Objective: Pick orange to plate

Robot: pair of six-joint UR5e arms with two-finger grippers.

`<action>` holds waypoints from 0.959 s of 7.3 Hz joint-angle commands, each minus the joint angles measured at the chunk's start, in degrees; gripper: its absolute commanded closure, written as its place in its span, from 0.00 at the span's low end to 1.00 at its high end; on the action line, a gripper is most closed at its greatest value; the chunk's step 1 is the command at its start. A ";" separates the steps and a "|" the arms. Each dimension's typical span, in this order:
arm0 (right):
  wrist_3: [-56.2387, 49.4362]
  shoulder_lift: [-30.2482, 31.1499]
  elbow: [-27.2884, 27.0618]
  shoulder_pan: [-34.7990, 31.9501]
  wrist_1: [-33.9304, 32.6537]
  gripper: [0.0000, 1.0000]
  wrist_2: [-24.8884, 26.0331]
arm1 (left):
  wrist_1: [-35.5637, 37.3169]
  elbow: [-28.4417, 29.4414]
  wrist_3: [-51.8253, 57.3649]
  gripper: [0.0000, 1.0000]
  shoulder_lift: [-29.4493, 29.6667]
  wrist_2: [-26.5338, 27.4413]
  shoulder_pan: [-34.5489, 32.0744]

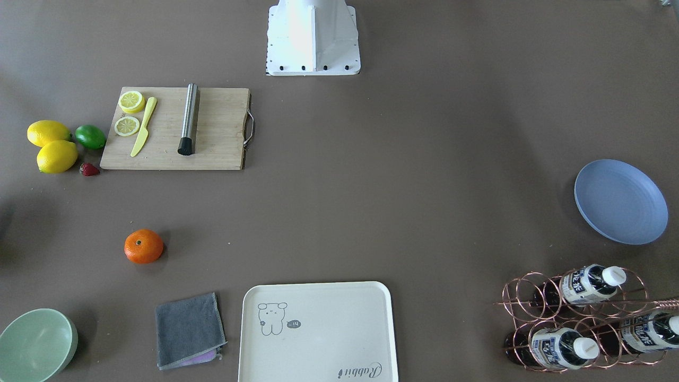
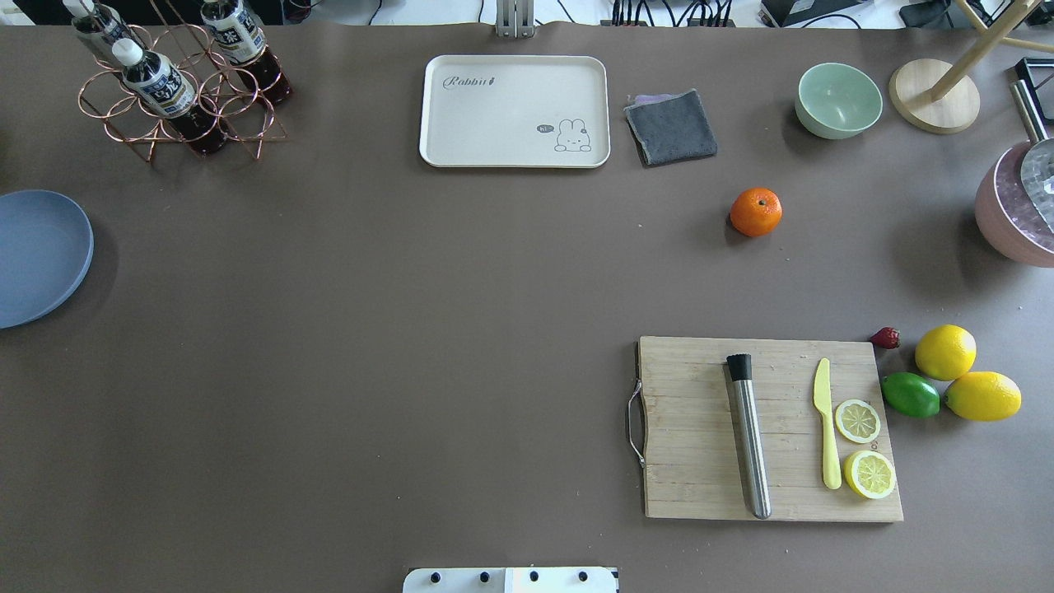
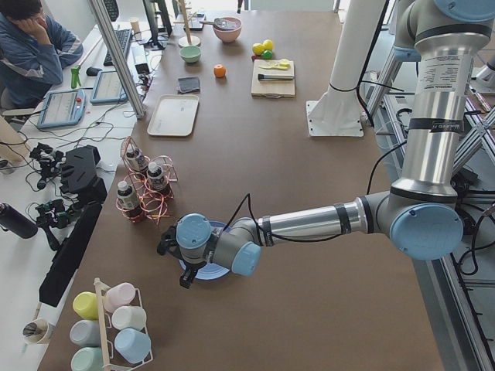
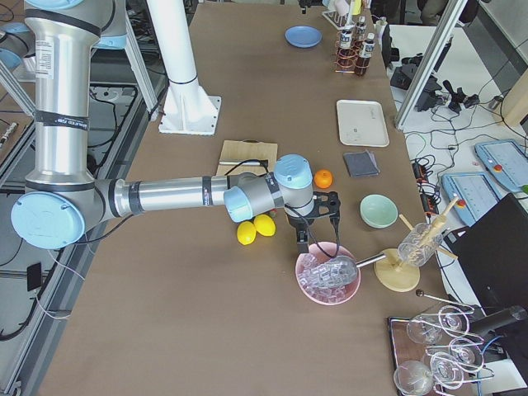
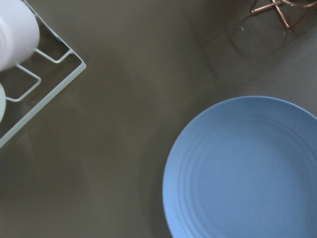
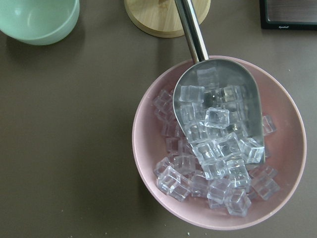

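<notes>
The orange (image 2: 756, 212) lies alone on the brown table, between the grey cloth and the cutting board; it also shows as the orange (image 1: 144, 246) and the orange (image 4: 323, 178). The blue plate (image 2: 37, 255) sits at the table's far left end, seen too as the plate (image 1: 620, 201) and at the lower right of the left wrist view as the plate (image 5: 247, 168). My left gripper (image 3: 176, 263) hangs over that plate. My right gripper (image 4: 318, 231) hovers above a pink bowl, a short way from the orange. Both grippers are open; no fingers show in the wrist views.
A cutting board (image 2: 770, 428) holds a steel muddler, yellow knife and lemon slices; lemons (image 2: 945, 352), a lime and a strawberry lie beside it. Also here: cream tray (image 2: 515, 111), grey cloth (image 2: 671, 126), green bowl (image 2: 838, 100), pink ice bowl (image 6: 218, 144) with scoop, bottle rack (image 2: 177, 82), cup rack (image 5: 34, 94).
</notes>
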State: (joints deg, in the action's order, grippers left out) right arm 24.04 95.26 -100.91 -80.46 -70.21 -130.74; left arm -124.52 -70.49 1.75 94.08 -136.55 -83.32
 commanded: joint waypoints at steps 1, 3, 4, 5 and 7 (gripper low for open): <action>4.18 0.10 -0.07 2.41 3.59 0.00 0.14 | -1.69 4.03 -1.13 0.03 0.13 -1.94 2.19; 4.18 0.01 -0.08 2.67 3.59 0.00 1.01 | -1.86 5.62 -3.40 0.04 0.31 -2.14 4.47; 4.09 0.01 -0.08 2.85 3.59 0.00 1.28 | -1.87 7.89 -3.76 0.04 1.53 -2.05 5.00; 4.18 0.01 -0.08 2.85 3.68 0.00 1.37 | -1.78 9.13 -4.03 0.07 2.32 -2.05 5.01; 4.26 0.01 0.10 3.02 5.60 0.00 2.59 | -1.78 9.93 -7.45 0.15 4.17 -2.31 5.01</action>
State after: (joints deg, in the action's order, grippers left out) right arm 28.23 95.24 -100.95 -77.54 -66.07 -128.99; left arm -126.35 -61.18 -3.98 97.22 -138.75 -78.36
